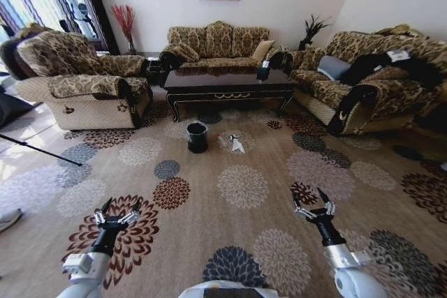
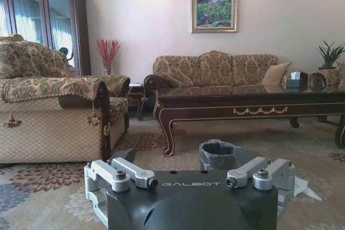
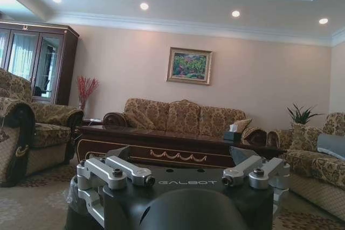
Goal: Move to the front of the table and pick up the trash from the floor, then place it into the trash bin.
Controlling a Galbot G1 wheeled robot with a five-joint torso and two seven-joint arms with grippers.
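The dark glossy table (image 1: 227, 86) stands far ahead between the sofas, also seen as table (image 2: 253, 107) and table (image 3: 161, 145). On the patterned floor (image 1: 244, 242) in front of it sits the small black trash bin (image 1: 197, 137) with its clear liner, bin (image 2: 218, 155). To the bin's right lies the trash: crumpled white paper (image 1: 237, 144), with a small red-tipped piece (image 1: 218, 135) beside it. A white scrap (image 2: 303, 187) shows past my left fingers. My left gripper (image 1: 117, 213) and right gripper (image 1: 314, 206) hang low over the near carpet, both open and holding nothing.
An armchair (image 1: 77, 82) stands at the left, a sofa (image 1: 216, 43) behind the table, and another sofa (image 1: 370, 82) at the right. A tissue box (image 1: 263, 71) rests on the table. A thin dark pole (image 1: 38, 149) lies across the floor at the left. Open carpet stretches between me and the bin.
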